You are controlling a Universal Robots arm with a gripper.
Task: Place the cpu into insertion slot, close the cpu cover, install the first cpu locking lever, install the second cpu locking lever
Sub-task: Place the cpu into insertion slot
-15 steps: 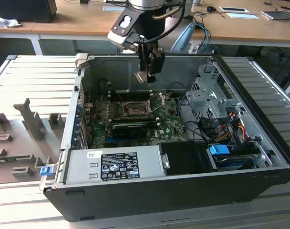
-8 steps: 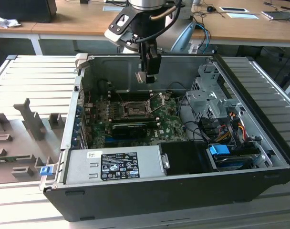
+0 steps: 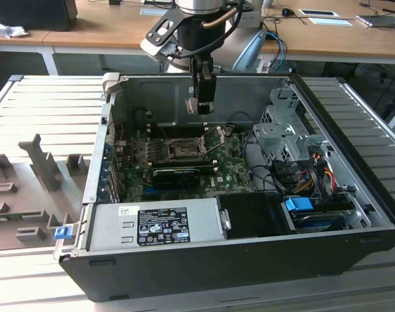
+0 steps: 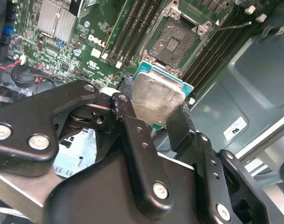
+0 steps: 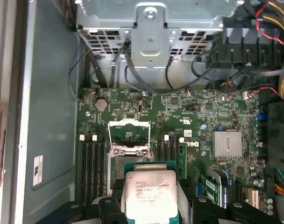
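Closest are the two black fingers of my gripper point(image 4: 153, 112), pinched shut on their load. I hang inside the open computer case point(image 3: 204, 260), above the green motherboard point(image 5: 202, 116) and well clear of it. Beneath lies the insertion slot point(image 4: 172, 44), bare, with the cpu cover point(image 5: 128, 150) tilted up off it, which I judge leaves the socket free. Smallest, the cpu point(image 4: 158, 95) sits between my fingers, gripped by opposite edges, metal lid up, which keeps its underside facing the board.

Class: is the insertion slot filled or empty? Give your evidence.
Empty: the insertion slot shows bare contacts; the cpu is clamped in the hand, clear of it.
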